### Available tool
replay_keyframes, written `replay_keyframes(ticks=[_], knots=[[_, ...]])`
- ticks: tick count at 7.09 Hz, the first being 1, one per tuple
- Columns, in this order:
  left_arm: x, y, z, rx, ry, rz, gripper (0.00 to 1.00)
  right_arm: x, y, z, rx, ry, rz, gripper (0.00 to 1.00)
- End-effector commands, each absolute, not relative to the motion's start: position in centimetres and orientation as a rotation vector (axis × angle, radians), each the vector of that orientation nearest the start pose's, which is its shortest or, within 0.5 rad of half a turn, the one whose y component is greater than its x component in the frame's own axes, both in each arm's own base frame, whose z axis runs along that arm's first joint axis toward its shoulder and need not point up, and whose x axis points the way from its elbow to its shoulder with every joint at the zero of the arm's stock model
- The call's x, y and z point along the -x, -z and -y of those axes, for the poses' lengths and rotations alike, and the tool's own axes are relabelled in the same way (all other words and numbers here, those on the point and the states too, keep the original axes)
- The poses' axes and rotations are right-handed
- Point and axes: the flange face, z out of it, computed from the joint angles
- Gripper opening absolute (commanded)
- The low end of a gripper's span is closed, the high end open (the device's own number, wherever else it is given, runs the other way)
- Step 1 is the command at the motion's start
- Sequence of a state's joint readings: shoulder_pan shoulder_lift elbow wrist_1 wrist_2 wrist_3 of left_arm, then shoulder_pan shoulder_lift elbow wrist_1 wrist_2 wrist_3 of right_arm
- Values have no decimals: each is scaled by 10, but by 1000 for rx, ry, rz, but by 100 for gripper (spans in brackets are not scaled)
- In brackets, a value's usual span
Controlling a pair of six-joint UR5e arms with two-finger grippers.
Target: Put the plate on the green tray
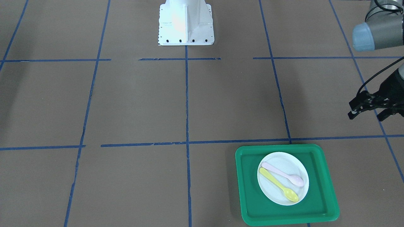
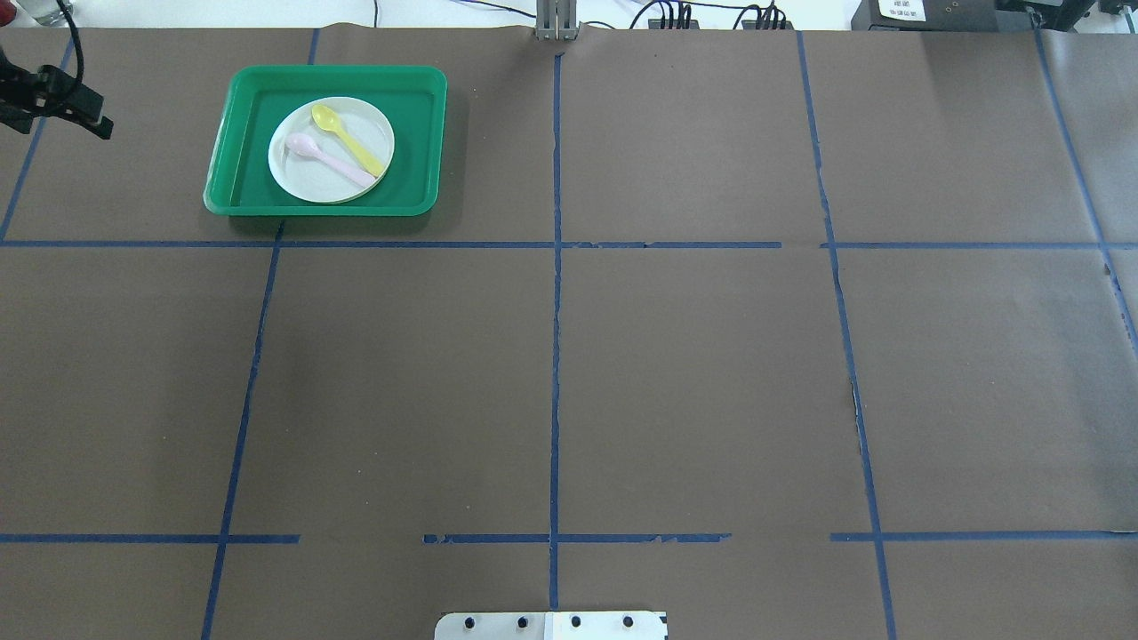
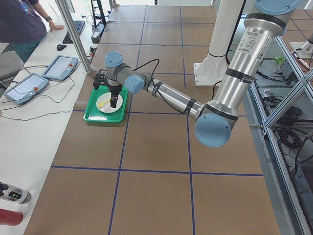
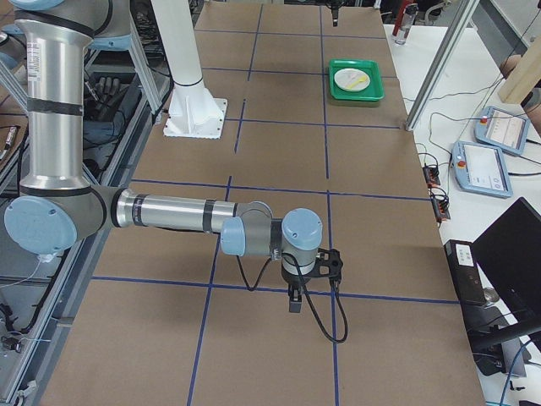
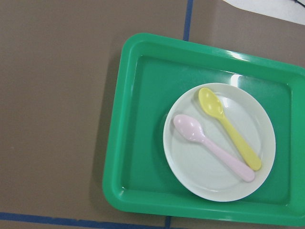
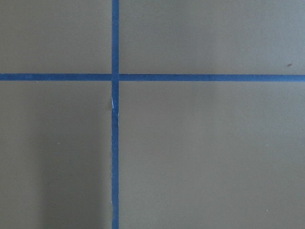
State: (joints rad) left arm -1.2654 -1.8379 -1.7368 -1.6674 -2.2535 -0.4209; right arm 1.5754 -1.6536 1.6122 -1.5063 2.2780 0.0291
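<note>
The small white plate (image 1: 275, 193) lies flat inside the green tray (image 1: 252, 201) at the table's far left. A pink spoon (image 1: 284, 175) and a yellow spoon (image 1: 279, 186) lie side by side on the plate. The plate (image 5: 200, 174) and tray (image 5: 143, 143) also fill the left wrist view, with no fingers in it. My left gripper (image 1: 367, 115) is open and empty, raised in the air beside the tray, out toward the table's left end. My right gripper (image 4: 296, 298) hangs over bare table far from the tray, and I cannot tell whether it is open or shut.
Brown paper with a blue tape grid covers the table (image 2: 569, 373). The white robot base (image 1: 186, 23) stands at the near middle edge. Tablets and cables (image 3: 44, 73) lie on the side bench beyond the tray.
</note>
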Motion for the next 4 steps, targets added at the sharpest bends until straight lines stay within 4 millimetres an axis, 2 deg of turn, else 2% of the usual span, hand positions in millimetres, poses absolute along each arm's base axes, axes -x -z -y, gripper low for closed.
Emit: replay_keyframes(ticks=[1,2,4], knots=[[-28,-497,557,-263,-176,-732,100,-71,-676,458,-13,-24,707,100],[10,-540,531,-217,-114,-717,100,-71,-676,458,-13,-24,707,100],[38,-621,473,-66,-5,-796,100,-71,-676,458,-13,-24,707,100]])
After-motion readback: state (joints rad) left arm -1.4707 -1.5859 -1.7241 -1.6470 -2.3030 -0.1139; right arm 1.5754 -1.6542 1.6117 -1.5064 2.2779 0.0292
